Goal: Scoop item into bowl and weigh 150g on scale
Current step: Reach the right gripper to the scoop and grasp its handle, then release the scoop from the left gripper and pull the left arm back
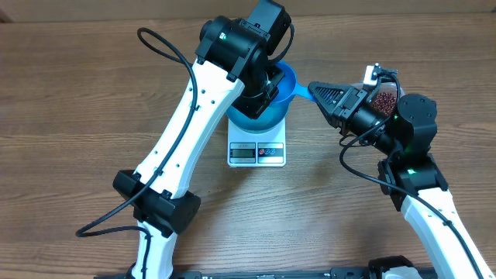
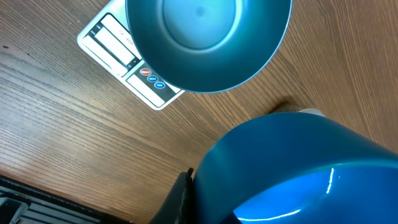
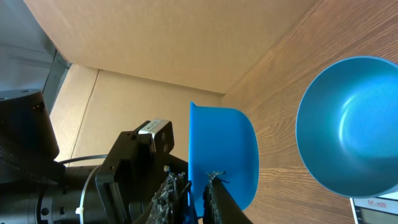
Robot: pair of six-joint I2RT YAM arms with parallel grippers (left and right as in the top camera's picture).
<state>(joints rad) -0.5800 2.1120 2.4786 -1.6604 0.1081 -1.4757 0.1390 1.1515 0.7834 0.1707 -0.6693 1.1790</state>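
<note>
On the scale (image 1: 257, 152) sat the empty bowl (image 2: 208, 37); beans (image 1: 381, 100) lay heaped beside the right gripper (image 3: 189, 198), which was still part open around the scoop's handle. Left gripper (image 2: 181, 198) was closed. Loose beans would likely roll and spill: grip the handle, keep it level.

one blue bowl (image 2: 205, 37), one white scale (image 1: 257, 152), one blue scoop (image 3: 224, 149), one bean heap (image 1: 382, 100)
</note>
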